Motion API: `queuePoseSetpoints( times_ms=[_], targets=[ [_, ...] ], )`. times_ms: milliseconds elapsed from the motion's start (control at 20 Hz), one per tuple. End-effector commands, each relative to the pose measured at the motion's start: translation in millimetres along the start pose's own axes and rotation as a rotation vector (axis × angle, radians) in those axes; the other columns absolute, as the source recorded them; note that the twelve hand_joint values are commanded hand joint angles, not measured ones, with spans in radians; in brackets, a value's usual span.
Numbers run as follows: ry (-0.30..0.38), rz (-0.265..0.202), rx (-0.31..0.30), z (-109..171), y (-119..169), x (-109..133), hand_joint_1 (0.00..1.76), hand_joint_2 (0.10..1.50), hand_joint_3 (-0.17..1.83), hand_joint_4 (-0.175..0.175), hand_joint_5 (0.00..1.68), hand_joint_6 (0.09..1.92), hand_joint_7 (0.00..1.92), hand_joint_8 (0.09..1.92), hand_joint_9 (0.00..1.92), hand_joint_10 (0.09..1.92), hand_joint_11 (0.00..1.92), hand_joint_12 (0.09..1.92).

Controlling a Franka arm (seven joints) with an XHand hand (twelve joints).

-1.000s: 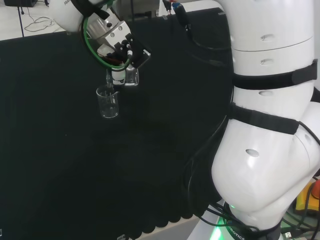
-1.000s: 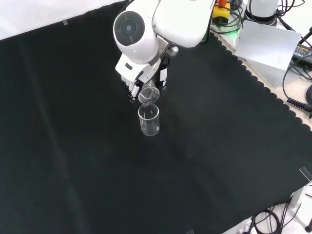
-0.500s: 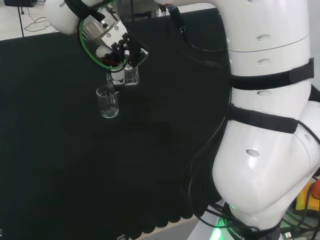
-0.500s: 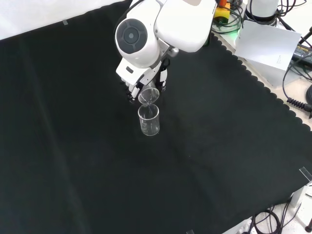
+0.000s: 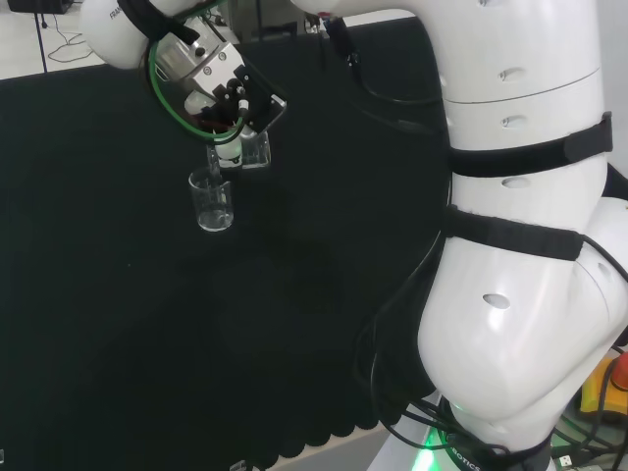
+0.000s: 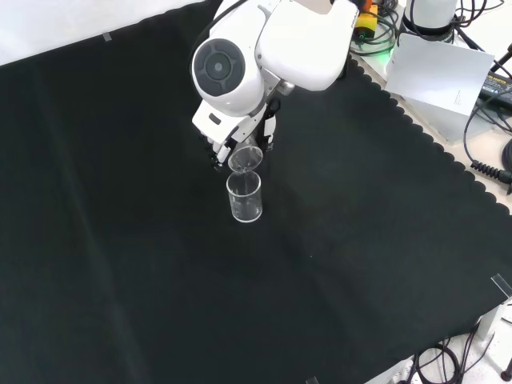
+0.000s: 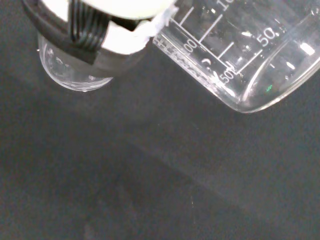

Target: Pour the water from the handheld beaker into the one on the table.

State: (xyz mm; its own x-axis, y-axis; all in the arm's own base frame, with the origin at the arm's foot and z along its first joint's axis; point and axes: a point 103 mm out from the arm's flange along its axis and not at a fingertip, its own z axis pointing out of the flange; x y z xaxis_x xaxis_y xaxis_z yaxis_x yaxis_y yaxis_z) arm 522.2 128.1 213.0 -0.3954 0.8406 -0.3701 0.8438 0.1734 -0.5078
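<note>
A clear glass beaker [image 5: 213, 201] [image 6: 245, 196] stands upright on the black cloth. Just above it the hand [image 5: 231, 108] [image 6: 226, 136] is shut on a second clear beaker [image 5: 250, 149] [image 6: 245, 158], tipped steeply with its lip over the standing beaker's rim. In the wrist view the held beaker [image 7: 240, 55] with white scale marks lies close and tilted, and the standing beaker [image 7: 75, 67] shows partly behind a finger [image 7: 107, 30]. I cannot tell the water level in either beaker.
The arm's big white links [image 5: 520, 245] stand at the head view's right, and a white link with a round grey cap [image 6: 224, 68] hangs before the hand in the front view. Cables and a white box [image 6: 436, 76] lie past the cloth's scalloped right edge.
The wrist has turned a little further and the arm has shifted slightly left in the head view. The held beaker stays tipped over the standing one, which has not moved.
</note>
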Motion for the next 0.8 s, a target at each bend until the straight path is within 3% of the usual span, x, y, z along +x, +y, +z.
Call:
queuePoseSetpoints(
  times_ms=[50, 800],
  targets=[
    [-0.008, 0.001, 0.009, -0.6, -0.2, 1.0, 1.31, 1.05, -0.17, -0.175, 1.32, 0.44, 1.37, 0.41, 1.47, 0.51, 1.32, 0.69],
    [-0.031, 0.010, 0.058, -4.5, 0.6, 4.0, 1.31, 1.05, -0.17, -0.175, 1.31, 0.46, 1.36, 0.42, 1.47, 0.52, 1.33, 0.68]
  ],
)
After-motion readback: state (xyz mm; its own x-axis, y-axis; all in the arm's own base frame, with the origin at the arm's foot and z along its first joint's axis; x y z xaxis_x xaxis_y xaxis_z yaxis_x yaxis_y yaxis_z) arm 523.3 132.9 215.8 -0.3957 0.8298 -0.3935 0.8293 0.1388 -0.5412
